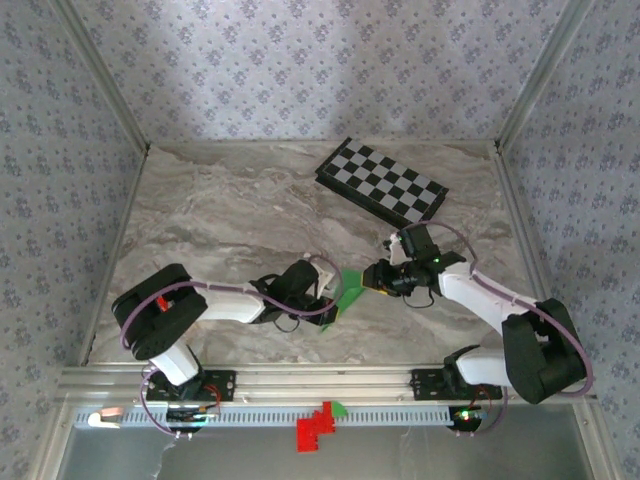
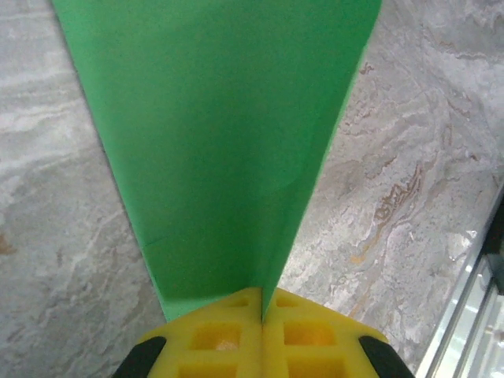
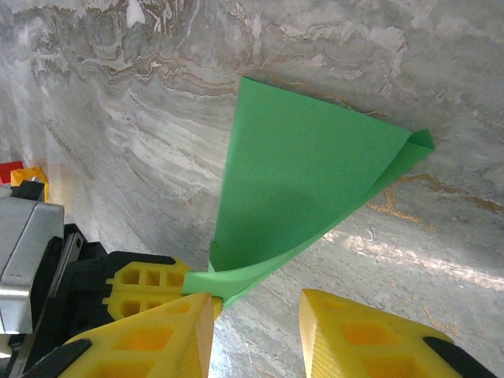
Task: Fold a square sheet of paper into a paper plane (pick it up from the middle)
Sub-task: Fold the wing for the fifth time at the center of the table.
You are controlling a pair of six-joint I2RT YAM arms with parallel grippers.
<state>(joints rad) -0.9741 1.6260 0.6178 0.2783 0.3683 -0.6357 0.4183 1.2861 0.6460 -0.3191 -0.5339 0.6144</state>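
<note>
**At the front middle of the table: folded paper clamped in the left gripper, right gripper part open beside it**

Around the table, walls close three sides: the left wall, the back wall and the right wall. The marble lies bare from the left wall to the middle. The back strip is bare too, as far as the checkerboard, which lies flat and askew at the back right, well apart from the left gripper. The left arm stretches low across the front left and the right arm across the front right. Their grippers meet nose to nose near the front rail, with the paper between them. Below the rail, off the marble, a red block and a small green piece lie near the middle.

In the left wrist view, the left gripper has its yellow fingers pressed flat together. The narrow end of the paper is pinched in their seam. The sheet, folded double, widens away from them over the marble.

In the right wrist view, the right gripper has its fingers partly apart, with bare marble showing in the gap. The paper stands as a folded wedge, and its curled lower edge comes down to the tip of the finger on that view's left. Whether edge and finger touch cannot be told. Just behind that finger, the left gripper's fingers hold the same corner.
</note>
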